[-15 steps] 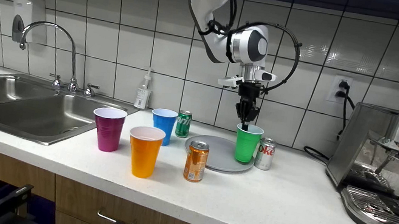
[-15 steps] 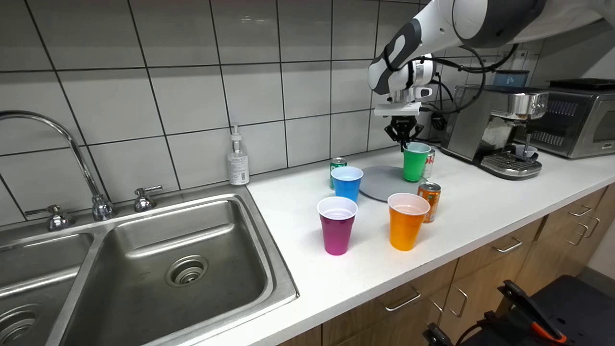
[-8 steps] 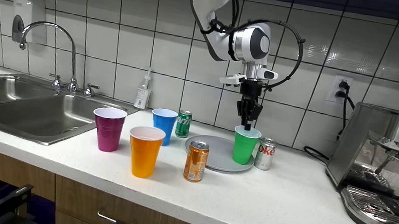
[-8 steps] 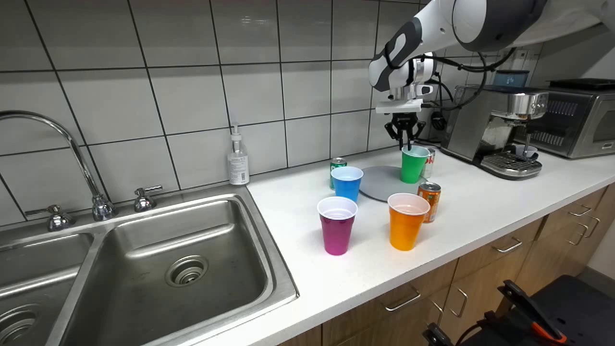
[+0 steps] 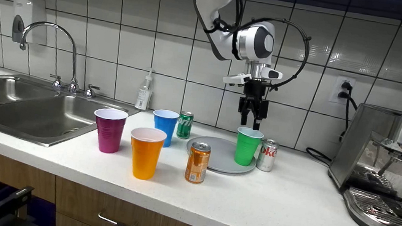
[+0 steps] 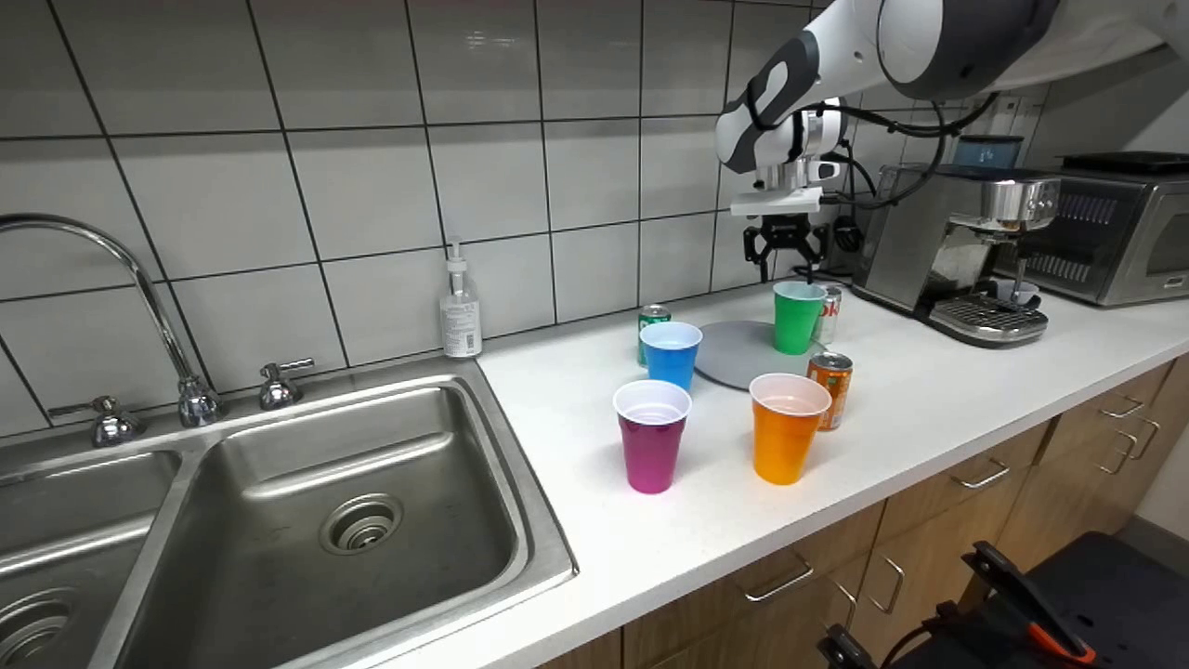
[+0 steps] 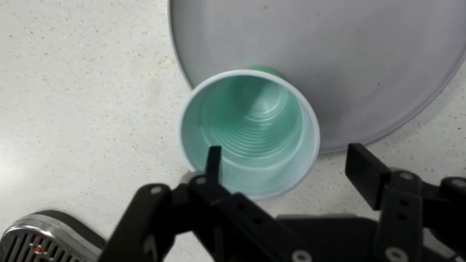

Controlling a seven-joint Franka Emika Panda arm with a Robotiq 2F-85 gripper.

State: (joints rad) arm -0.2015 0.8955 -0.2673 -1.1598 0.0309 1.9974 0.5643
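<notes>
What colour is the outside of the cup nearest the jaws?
The cup is bright green outside; that shows best in an exterior view.

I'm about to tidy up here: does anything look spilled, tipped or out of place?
Nothing is tipped over. The green cup stands oddly off-center, near the edge of the gray plate, and in the wrist view a faint yellowish smudge breaks the pale counter, possibly a stain.
</notes>
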